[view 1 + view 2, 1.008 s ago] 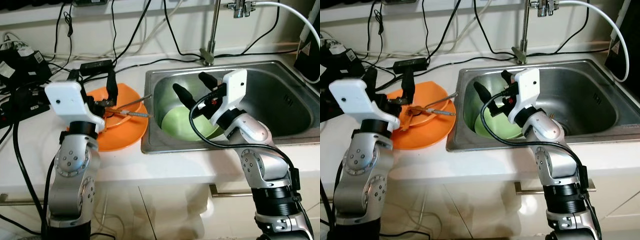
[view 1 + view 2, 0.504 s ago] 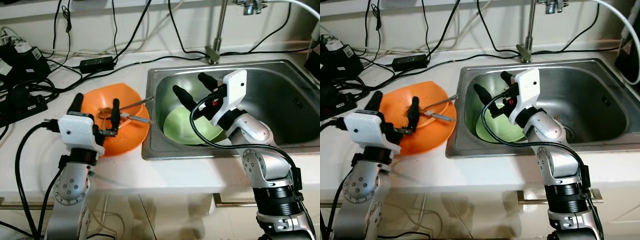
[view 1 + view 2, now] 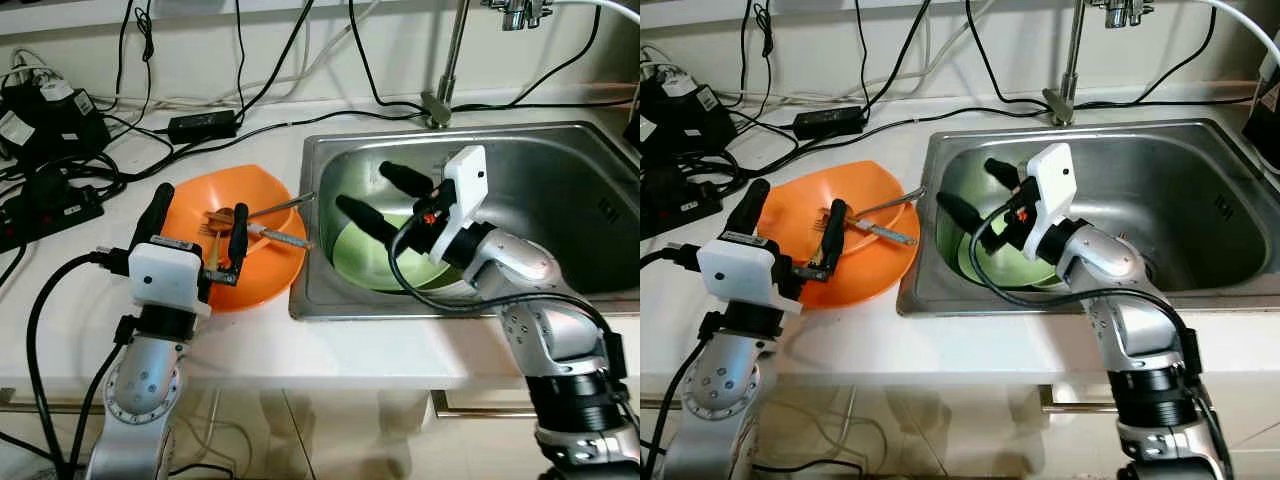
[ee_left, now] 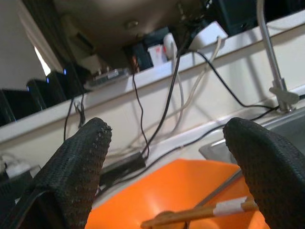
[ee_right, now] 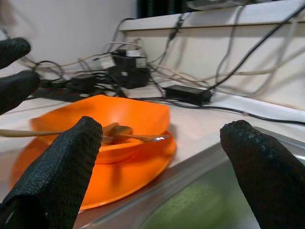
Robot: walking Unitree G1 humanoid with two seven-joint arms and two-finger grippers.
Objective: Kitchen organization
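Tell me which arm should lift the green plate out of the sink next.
Right, probably. The right claw hangs open over the sink, well above the green plate, while the left claw is over the orange bowl on the counter.

My two arms are silver metal, built of rounded jointed segments with small dark screw holes around the joints. Each wrist carries a boxy white housing; the left gripper (image 3: 196, 225) and right gripper (image 3: 373, 198) each have two long black fingers with a dotted, rubbery texture (clearest in the wrist views). Black cables loop from both housings, and the right one shows a small red spot
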